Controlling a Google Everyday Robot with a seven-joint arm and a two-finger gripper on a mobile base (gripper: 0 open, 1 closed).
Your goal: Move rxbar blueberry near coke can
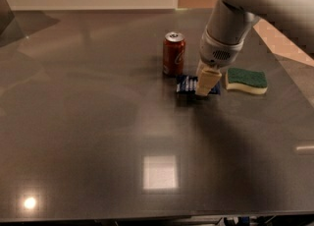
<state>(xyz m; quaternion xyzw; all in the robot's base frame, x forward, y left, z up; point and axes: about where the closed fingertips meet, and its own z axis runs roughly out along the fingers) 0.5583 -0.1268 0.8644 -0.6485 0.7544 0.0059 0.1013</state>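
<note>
Hand on the snack bar, just right of the soda can.

Hand [205, 83] at the end of the pale arm [228, 28], pointed down over the far-right part of the dark desk [88, 122], its tan fingers [206, 80] opening just over the blue snack bar [186, 84]. Bar lies flat and low at the desk surface; contact with the desk cannot be told. Red soda can [173, 54] stands upright just beside the bar, behind and to its left, a narrow gap between them. Green-topped yellow sponge [246, 80] rests near the hand on the other side, apart from the bar.
</note>
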